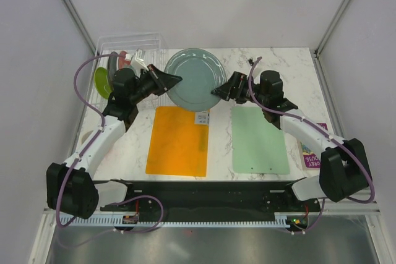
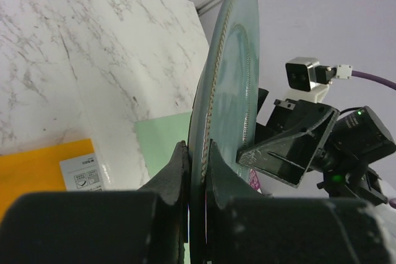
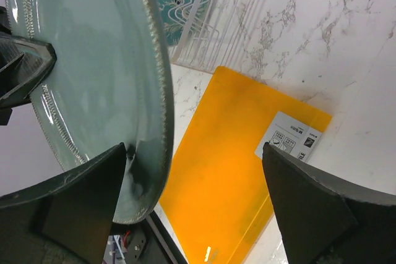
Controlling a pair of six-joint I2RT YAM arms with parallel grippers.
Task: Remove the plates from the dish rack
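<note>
While a handover of one plate from arm to arm appears to be the step in hand, two flat mats are seen nearer than the dish rack (image 1: 133,38) and to its right. One orange mat (image 1: 178,143) is laid closer to the rack and one pale green mat (image 1: 260,140) further from it.

Beyond the mats, just right of the dish rack and out of its slots, the grey-green plate (image 1: 193,75) is held up off the table. Its rim on the rack's side is pinched by the left gripper (image 1: 176,80), with a finger pressed on each face. The right gripper (image 1: 219,89) is set at the rim on the side away from the rack. Its fingers are spread wide, and the rim is taken between them but not clamped.

The next move is judged to call for those fingers to be pressed together on the rim before the left grip is let go. The plate could then be set down on a mat.

In the dish rack four plates are counted: one lime-green plate (image 1: 101,83), one dark plate (image 1: 112,67), one red plate (image 1: 122,57) and one teal patterned plate, each partly hidden by the left arm. Five plates, two mats and two grippers are counted in all.
</note>
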